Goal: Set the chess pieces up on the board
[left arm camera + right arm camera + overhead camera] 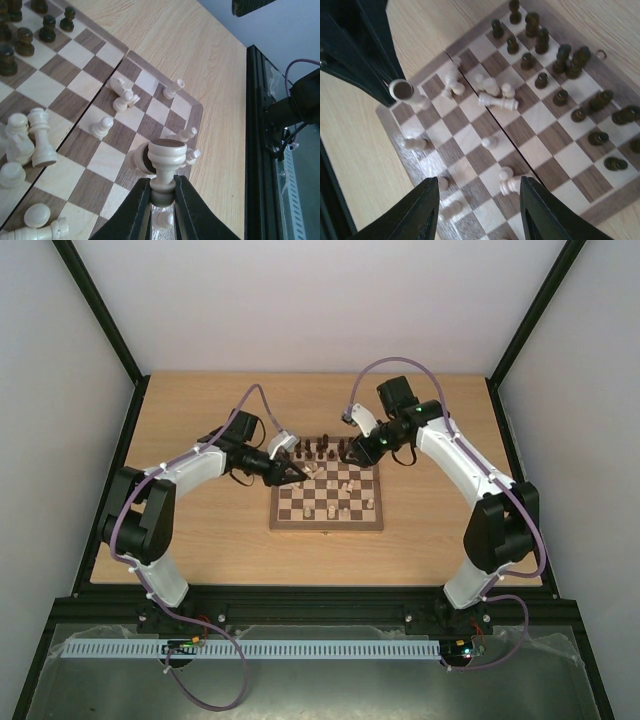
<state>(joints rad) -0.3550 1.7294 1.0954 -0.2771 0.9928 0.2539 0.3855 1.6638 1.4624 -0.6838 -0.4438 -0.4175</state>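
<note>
The board (327, 523) lies mid-table. Dark pieces (318, 450) stand along its far rows; they also show in the right wrist view (560, 65) and the left wrist view (47, 27). Cream pieces (348, 486) are scattered over it, some upright, some lying (499, 101). My left gripper (297, 476) is over the board's left edge. In the left wrist view it (162, 189) is shut on a cream piece (167, 151), gripped by the stem with its felt base facing up. My right gripper (346, 452) is over the far side and is open and empty above the board (479, 200).
The board's mid-brown border (197, 115) runs next to bare light tabletop (200, 50). A black frame rail (255, 150) runs along the table edge. In the right wrist view the left gripper's dark fingers (365, 55) hang at upper left with the held piece (401, 90).
</note>
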